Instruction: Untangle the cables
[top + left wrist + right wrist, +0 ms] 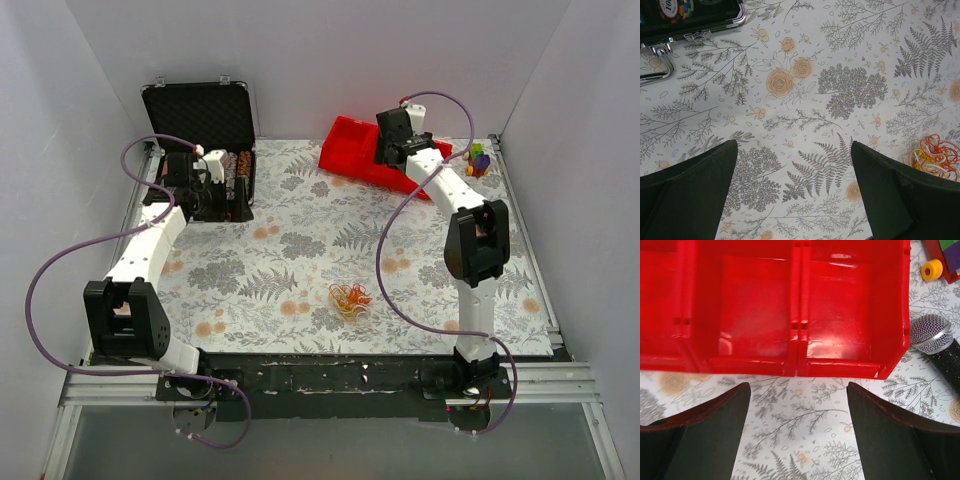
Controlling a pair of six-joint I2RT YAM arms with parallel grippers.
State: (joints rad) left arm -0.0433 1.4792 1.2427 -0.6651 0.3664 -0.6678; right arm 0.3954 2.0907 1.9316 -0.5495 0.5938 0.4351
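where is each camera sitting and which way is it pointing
Top external: above and behind the bases, looking down on the table; the left arm and right arm show.
Left wrist: on the left arm, looking down at the table past the open left gripper, cables at the right edge.
Right wrist: on the right arm, facing the red bin past the open right gripper, a microphone beside it.
Shared: the cables show in top and left wrist, the red bin in top and right wrist.

Bright, even light fills every view; shadows on the table [300, 250] are faint. White glare patches the red bin [760, 305] (its glossy floor). The left pincer [794, 150] and right pincer [798, 390] look dark, soft-edged up close.
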